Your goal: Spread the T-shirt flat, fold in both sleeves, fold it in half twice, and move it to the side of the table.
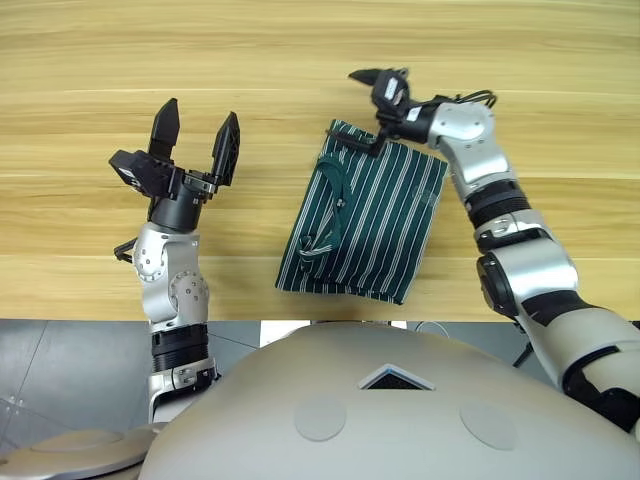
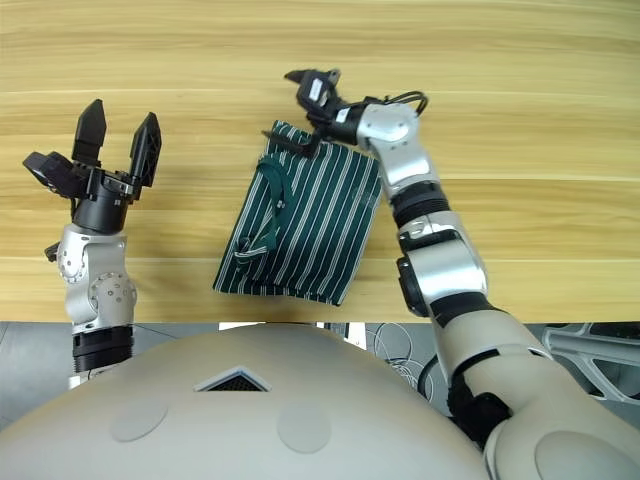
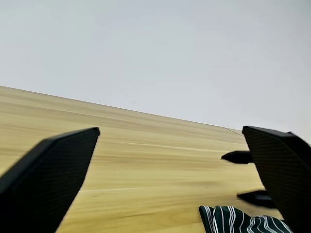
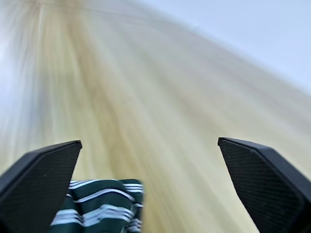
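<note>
The T-shirt (image 1: 372, 215), dark green with white stripes, lies folded into a compact rectangle on the wooden table (image 1: 300, 50), right of centre near the front edge. My right gripper (image 1: 360, 108) hovers open at the shirt's far corner, one fingertip (image 1: 355, 141) down by the cloth and the other raised; that corner (image 4: 99, 204) shows between its fingers, which hold nothing. My left gripper (image 1: 198, 115) stands open and raised over bare wood left of the shirt, apart from it. From the left wrist, the shirt's edge (image 3: 243, 221) lies off to one side.
Bare light wood stretches across the far half and the left of the table (image 2: 480, 60). The front edge (image 1: 60, 320) runs just below the shirt, with grey floor (image 1: 60, 360) beyond it.
</note>
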Robot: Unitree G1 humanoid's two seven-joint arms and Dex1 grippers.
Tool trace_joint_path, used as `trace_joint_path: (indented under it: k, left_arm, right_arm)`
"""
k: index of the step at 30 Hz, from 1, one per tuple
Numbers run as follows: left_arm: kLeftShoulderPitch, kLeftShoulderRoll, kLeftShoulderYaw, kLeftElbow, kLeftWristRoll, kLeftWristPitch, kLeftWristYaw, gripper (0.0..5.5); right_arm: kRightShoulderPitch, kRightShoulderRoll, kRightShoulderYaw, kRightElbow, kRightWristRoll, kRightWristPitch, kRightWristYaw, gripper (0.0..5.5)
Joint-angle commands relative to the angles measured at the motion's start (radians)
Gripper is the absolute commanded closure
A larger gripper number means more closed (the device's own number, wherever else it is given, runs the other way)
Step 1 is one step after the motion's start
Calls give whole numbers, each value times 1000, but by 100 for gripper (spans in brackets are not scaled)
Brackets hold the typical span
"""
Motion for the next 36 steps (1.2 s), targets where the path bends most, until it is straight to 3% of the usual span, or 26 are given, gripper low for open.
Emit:
trace_joint_path:
  k: [1,6,10,15,19,24,31,36]
  left_arm:
    - [24,-6,-13,-30,8,-2,4,12]
    - [48,-4,-24,-59,16,8,13,12]
    - [52,-2,-36,-67,24,13,20,12]
    - [20,2,-50,-49,36,21,24,12]
    - [-17,13,-70,-38,60,23,22,12]
    - [-5,25,-118,-103,97,52,41,12]
    - [64,-58,-560,-267,654,180,330,12]
    - [114,-60,-758,-276,911,221,449,12]
  right_arm:
    - [211,-106,-35,-263,66,108,58,28]
    - [506,-200,11,-512,43,264,58,28]
    - [600,-244,45,-604,59,380,89,28]
    - [406,-209,128,-315,-15,369,149,28]
    - [186,-119,157,15,-62,201,127,28]
    - [91,-92,120,64,-27,62,182,28]
    - [250,-171,-14,-298,126,126,213,28]
    - [355,-222,-62,-409,118,134,152,28]
